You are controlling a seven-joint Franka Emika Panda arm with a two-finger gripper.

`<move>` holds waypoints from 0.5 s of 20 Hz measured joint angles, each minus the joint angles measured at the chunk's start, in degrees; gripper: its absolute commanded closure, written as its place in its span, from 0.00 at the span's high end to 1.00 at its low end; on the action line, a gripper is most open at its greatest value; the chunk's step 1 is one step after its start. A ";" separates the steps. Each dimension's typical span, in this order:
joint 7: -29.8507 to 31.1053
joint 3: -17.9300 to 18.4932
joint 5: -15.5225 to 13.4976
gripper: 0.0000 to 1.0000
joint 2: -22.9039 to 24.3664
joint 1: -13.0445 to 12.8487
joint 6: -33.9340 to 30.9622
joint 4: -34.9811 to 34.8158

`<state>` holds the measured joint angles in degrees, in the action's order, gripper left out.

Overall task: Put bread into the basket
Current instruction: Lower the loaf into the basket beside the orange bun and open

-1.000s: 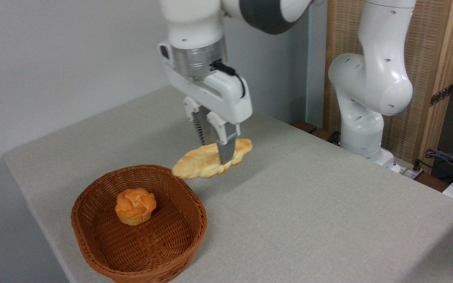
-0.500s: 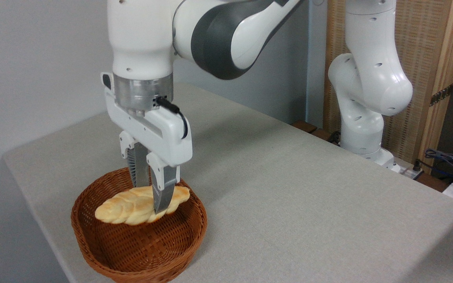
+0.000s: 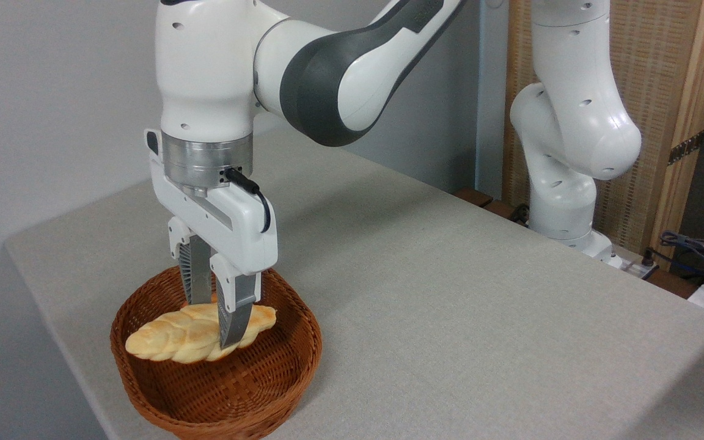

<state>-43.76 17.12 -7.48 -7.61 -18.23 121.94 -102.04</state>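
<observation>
**Loaf in the basket, settling is the risk**

The gripper is part open around the bread, which lies inside the rim of the basket. The loaf spans nearly the basket's full width, so its left tip sits close to the rim. Judged from here, it could still settle propped on the rim and tip out onto the table

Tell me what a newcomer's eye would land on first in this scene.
First, the big white robot arm reaching down at left, its gripper part open around a pale braided bread in the brown wicker basket at the table's near-left corner. Next, the broad grey table, and the arm's base at the right.
</observation>
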 measured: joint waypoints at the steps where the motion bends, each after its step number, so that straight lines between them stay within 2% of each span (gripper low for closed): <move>1: 0.00 -0.08 0.00 1.00 0.00 0.00 0.00 0.00; 10: 0.00 -0.86 0.00 1.00 -0.22 -0.02 -0.03 -0.62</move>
<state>-43.76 16.26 -7.48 -7.83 -18.25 121.91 -102.66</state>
